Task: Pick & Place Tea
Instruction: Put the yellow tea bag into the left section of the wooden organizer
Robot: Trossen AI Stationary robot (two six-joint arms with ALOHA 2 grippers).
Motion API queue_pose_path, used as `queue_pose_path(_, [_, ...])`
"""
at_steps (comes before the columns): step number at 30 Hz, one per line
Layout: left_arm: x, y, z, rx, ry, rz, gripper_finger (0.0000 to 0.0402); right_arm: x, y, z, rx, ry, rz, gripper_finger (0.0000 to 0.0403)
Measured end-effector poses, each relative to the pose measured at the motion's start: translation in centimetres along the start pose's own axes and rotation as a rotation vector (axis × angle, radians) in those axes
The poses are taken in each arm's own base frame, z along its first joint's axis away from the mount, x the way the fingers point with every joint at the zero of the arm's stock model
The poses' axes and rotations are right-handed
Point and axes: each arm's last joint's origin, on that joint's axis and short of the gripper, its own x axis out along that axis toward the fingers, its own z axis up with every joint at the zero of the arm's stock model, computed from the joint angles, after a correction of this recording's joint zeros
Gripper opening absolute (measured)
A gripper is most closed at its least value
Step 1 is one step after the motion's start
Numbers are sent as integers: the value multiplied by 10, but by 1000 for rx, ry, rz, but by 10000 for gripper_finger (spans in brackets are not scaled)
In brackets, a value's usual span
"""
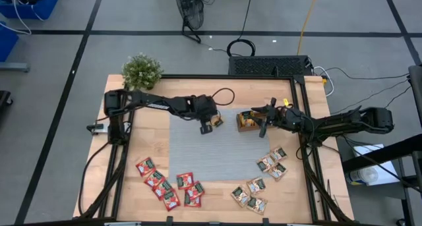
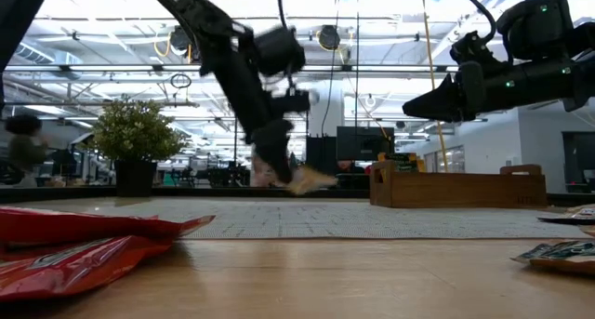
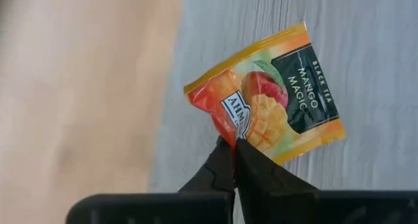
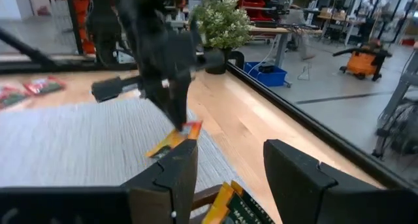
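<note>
Item one: your left gripper (image 1: 207, 128) had its fingers pressed together on a corner of an orange-yellow mango tea sachet (image 3: 266, 97), which hung tilted just above the grey mat (image 1: 217, 157), near its 12 o'clock edge (the pack's label reads "Mango Magic"). Item two: your right gripper (image 1: 264, 129) stood spread and empty over the wooden tray (image 1: 244, 126) at the mat's 2 o'clock. Item three: red sachets (image 1: 168, 185) lay at 7 o'clock and beige sachets (image 1: 262, 180) at 4 o'clock.
</note>
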Motion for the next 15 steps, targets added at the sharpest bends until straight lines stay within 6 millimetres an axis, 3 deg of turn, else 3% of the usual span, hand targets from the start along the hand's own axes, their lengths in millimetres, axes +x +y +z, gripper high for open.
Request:
queue_pose_path(7, [-40,-19,41,115,-361,147,4,1,1,3,150,-43,34,160])
queue_pose_path(10, [-48,-29,53,173,-492,164,4,4,3,4,167,-76,47,160])
queue_pose_path(15, [-52,-31,58,202,-547,201,4,19,12,12,163,-85,71,160])
